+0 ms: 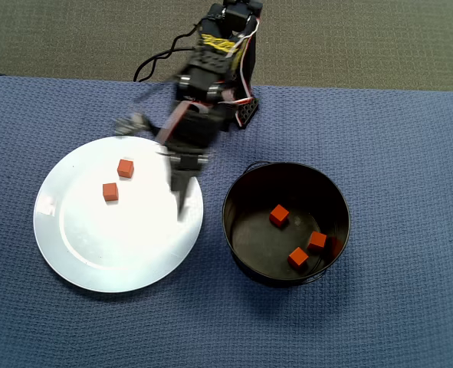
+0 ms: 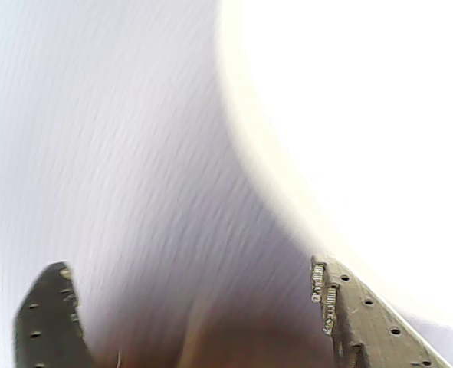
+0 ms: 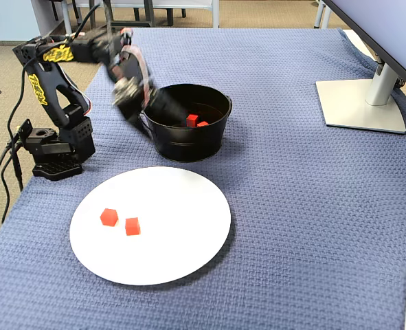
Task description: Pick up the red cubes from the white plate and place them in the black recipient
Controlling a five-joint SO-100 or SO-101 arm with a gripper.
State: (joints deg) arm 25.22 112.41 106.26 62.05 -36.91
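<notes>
Currently, two red cubes [image 1: 118,179] are seen on the white plate [image 1: 96,257], and three more in the black pot [image 1: 245,195] beside it. The gripper [image 1: 182,198], blurred above the plate's edge, is spread open and empty. No writing can be read.

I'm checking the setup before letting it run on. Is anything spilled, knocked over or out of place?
Nothing stands out. Two red cubes lie on the white plate, three in the upright black pot, none on the cloth. The open, empty gripper is over the plate's edge, blurred.
</notes>
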